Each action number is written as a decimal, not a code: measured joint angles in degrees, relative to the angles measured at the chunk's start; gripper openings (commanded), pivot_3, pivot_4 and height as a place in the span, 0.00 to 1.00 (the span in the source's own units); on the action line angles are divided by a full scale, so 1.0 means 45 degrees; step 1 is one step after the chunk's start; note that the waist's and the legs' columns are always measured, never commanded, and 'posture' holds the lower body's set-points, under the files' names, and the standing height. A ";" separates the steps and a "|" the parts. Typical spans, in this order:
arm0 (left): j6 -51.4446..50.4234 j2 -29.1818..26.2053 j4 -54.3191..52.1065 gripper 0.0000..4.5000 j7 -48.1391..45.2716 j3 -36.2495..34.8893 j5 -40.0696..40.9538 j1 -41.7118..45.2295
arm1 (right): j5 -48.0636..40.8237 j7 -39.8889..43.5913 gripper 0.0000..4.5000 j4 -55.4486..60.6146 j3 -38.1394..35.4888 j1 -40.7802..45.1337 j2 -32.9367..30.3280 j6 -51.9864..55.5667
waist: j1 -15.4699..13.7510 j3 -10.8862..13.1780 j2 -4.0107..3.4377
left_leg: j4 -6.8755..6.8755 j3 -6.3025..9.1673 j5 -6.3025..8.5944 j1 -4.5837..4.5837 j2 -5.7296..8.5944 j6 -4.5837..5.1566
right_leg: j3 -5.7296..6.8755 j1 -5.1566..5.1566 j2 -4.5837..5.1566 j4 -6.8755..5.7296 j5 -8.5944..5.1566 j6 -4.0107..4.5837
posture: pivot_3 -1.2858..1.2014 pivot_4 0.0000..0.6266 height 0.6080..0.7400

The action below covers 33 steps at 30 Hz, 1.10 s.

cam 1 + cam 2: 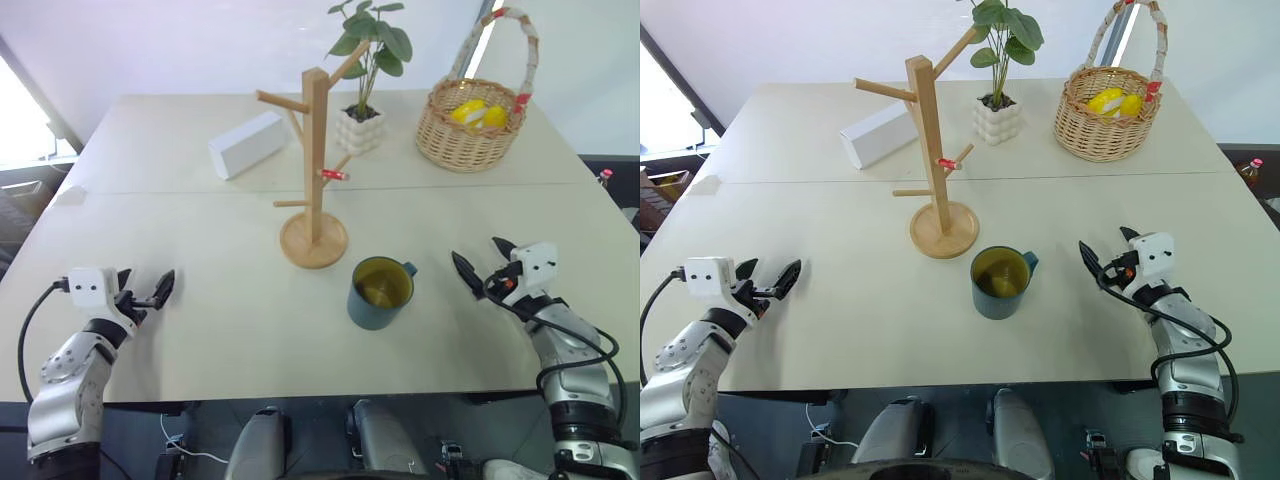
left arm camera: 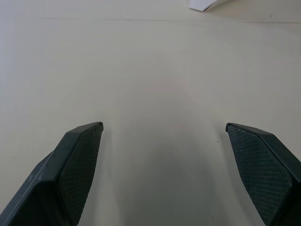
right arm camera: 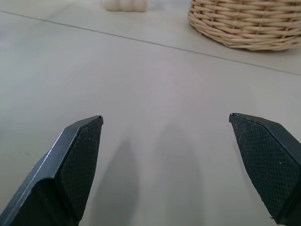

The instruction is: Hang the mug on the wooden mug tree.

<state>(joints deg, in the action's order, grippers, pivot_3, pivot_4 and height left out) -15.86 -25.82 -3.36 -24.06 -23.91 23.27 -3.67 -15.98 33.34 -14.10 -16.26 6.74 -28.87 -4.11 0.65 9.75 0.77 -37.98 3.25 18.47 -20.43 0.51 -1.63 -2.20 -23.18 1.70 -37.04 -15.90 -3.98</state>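
The mug stands upright on the table just in front of the wooden mug tree, near its disc base, handle turned to the robot's right. Both the left gripper and the right gripper hover spread wide and empty, well to either side of the tree. The small handle could miss a peg, or a bump might tip the light post. The pale table also carries a white box, potted plant and wicker basket behind the tree, before a plain white wall.
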 measured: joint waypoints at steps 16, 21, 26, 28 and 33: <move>-0.0434 0.0024 -0.0509 1.00 -0.0217 0.0388 0.0256 0.0396 | -0.0002 -0.0228 0.99 0.0736 0.0001 -0.0322 0.0081 0.0370 | 0.0010 -0.0001 -0.0002 | 0.0000 -0.0002 0.0000 0.0000 0.0000 0.0000 | -0.0001 0.0000 0.0000 0.0000 0.0000 0.0000 | 0.52 0.24 1.00; -0.0518 0.0033 -0.1070 1.00 -0.0775 0.0714 0.0286 0.0029 | -0.0014 -0.0296 0.99 0.1241 -0.0022 -0.0586 0.0080 0.0536 | 0.0010 -0.0001 -0.0002 | 0.0000 -0.0001 0.0000 0.0000 0.0000 0.0000 | -0.0001 -0.0001 -0.0001 0.0000 0.0000 0.0000 | 0.52 0.24 1.00; -0.0527 -0.0509 -0.1834 1.00 -0.2364 0.1820 0.0478 -0.0209 | -0.0136 -0.0113 0.99 0.2340 -0.0066 -0.1434 -0.0011 0.0704 | -0.0013 0.0000 -0.0002 | 0.0000 -0.0001 0.0000 -0.0002 0.0000 0.0000 | -0.0001 0.0002 0.0001 0.0005 -0.0002 0.0003 | 0.52 0.24 1.00; -0.0527 -0.0870 -0.2294 1.00 -0.3191 0.2398 0.0507 -0.0400 | -0.0295 0.0241 0.99 0.3052 -0.0089 -0.2098 -0.0247 0.0856 | -0.0004 0.0000 -0.0007 | 0.0006 -0.0001 0.0001 -0.0005 0.0000 0.0000 | -0.0002 0.0002 0.0004 0.0013 -0.0003 0.0006 | 0.52 0.24 1.00; -0.0782 -0.1385 -0.3093 1.00 -0.4711 0.3600 0.0772 -0.0612 | -0.0951 0.1144 0.99 0.5002 -0.0054 -0.3553 -0.0593 0.1610 | 0.0014 0.0004 -0.0014 | 0.0005 -0.0002 0.0001 0.0000 -0.0005 0.0000 | -0.0006 0.0005 0.0003 0.0011 -0.0015 0.0026 | 0.52 0.24 1.00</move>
<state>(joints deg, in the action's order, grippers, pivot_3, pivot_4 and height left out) -19.38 -32.05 -17.28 -45.26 -7.71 26.74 -6.42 -20.26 38.48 8.41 -16.51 -9.25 -31.54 3.14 0.72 9.77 0.71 -37.96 3.24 18.48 -20.43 0.48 -1.63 -2.23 -23.15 1.71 -36.99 -15.96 -3.86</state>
